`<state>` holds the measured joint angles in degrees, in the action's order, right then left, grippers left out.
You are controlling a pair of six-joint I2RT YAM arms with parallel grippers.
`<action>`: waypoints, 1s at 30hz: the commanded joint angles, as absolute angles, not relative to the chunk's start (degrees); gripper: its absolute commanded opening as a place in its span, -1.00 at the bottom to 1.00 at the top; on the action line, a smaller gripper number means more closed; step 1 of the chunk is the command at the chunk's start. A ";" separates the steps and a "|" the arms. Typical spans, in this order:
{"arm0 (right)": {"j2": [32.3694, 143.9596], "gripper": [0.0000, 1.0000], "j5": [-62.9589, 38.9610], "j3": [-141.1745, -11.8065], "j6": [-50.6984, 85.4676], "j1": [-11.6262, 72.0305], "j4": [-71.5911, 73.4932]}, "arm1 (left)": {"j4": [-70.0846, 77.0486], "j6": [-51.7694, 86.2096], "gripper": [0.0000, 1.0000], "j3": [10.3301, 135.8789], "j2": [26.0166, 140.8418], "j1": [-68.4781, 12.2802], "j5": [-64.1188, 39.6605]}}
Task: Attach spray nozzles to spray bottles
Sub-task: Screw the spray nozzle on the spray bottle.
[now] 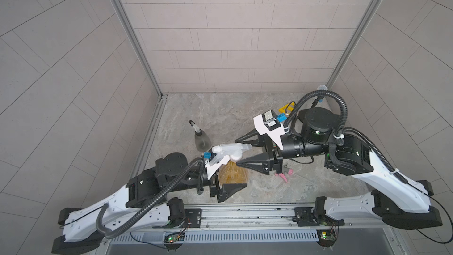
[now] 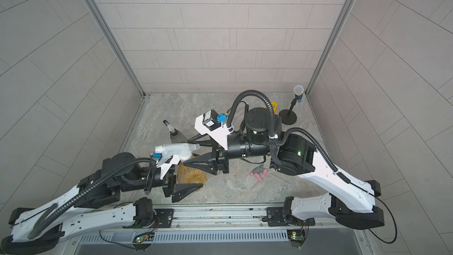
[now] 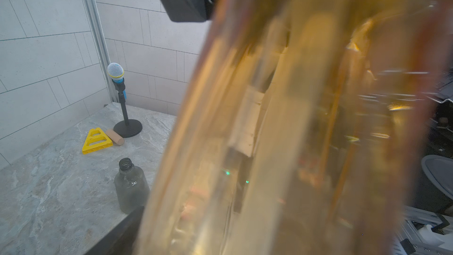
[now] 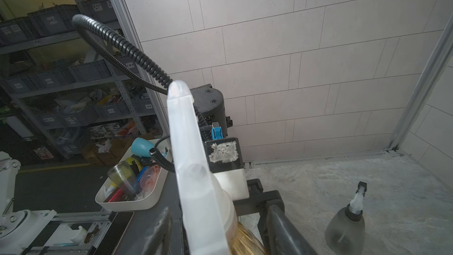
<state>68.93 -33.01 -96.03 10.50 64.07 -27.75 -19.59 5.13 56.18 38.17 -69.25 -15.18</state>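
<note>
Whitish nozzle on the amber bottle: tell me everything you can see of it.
The whitish nozzle is a translucent plastic trigger head with a rounded white collar, seated on the neck of the amber bottle. Its long head lies roughly level across the bottle top. The right gripper straddles the collar, one finger on each side; whether they press it cannot be told. No dip tube can be made out, nor whether the collar is screwed tight.

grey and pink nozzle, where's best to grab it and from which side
Take the grey-and-pink nozzle across its grey head, coming down from above: it lies flat on its side on the table, and the head looks like its bulkiest part.
</note>
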 commanded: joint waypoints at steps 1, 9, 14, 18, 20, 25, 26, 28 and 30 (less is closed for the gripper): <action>68.74 0.21 -34.77 -97.38 9.56 64.07 -27.95 | -17.66 5.12 -1.00 57.43 37.58 -69.17 -15.05; 68.66 0.08 -32.64 -96.70 9.46 64.73 -27.80 | -18.02 5.24 -1.00 57.71 37.93 -69.17 -13.39; 68.36 -0.01 -29.56 -95.81 9.58 66.07 -27.86 | -17.84 5.27 -1.00 57.80 38.09 -69.16 -12.10; 67.79 -0.08 -27.18 -94.69 9.43 67.27 -27.88 | -17.75 5.19 -1.00 57.92 38.50 -69.17 -11.60; 67.61 -0.13 -26.02 -94.23 9.57 67.71 -27.91 | -17.67 5.18 -1.00 58.11 38.78 -69.17 -11.34; 67.13 -0.26 -22.26 -92.78 9.96 69.44 -27.28 | -17.32 4.97 -1.00 58.49 39.33 -69.17 -10.32; 66.89 -0.29 -21.16 -92.41 10.30 69.77 -27.02 | -17.25 5.01 -1.00 58.53 39.34 -69.17 -10.11; 66.37 -0.34 -19.02 -91.62 11.24 70.68 -26.28 | -17.06 4.88 -1.00 58.46 39.42 -69.16 -9.31; 65.96 -0.38 -16.20 -90.67 12.31 71.96 -25.50 | -16.81 4.84 -1.00 58.51 39.48 -69.17 -8.47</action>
